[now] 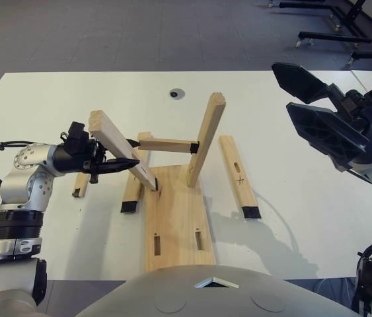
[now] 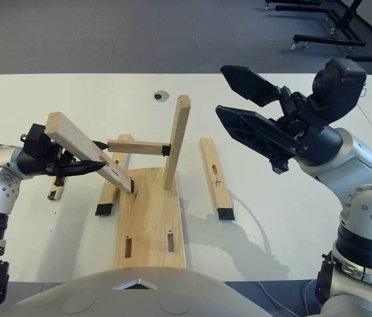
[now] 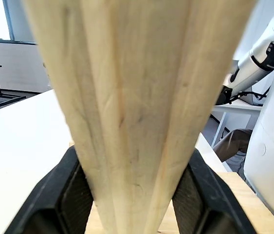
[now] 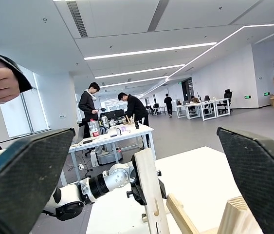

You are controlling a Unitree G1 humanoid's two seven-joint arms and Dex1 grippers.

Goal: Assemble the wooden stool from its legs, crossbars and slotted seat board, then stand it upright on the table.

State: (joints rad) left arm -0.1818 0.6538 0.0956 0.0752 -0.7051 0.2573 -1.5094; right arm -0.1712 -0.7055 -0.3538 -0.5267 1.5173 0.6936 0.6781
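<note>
The slotted seat board [image 1: 176,221] lies flat on the white table. One leg [image 1: 205,139] stands upright at its far edge, and a crossbar [image 1: 166,145] juts from that leg toward my left. My left gripper [image 1: 116,163] is shut on a second leg [image 1: 121,148], which tilts with its lower end touching the board's far left corner. In the left wrist view the black fingers [image 3: 66,195] clamp this leg [image 3: 137,97] from both sides. My right gripper [image 2: 245,109] hangs open above the table's right side, apart from all parts; the tilted leg [image 4: 149,195] only appears between its pads in the right wrist view.
A loose leg with a slot [image 1: 238,175] lies to the right of the board. Another leg [image 1: 133,188] lies to the board's left under the held one, and a short piece [image 1: 80,185] lies farther left. A round grommet [image 1: 176,94] sits at the table's back.
</note>
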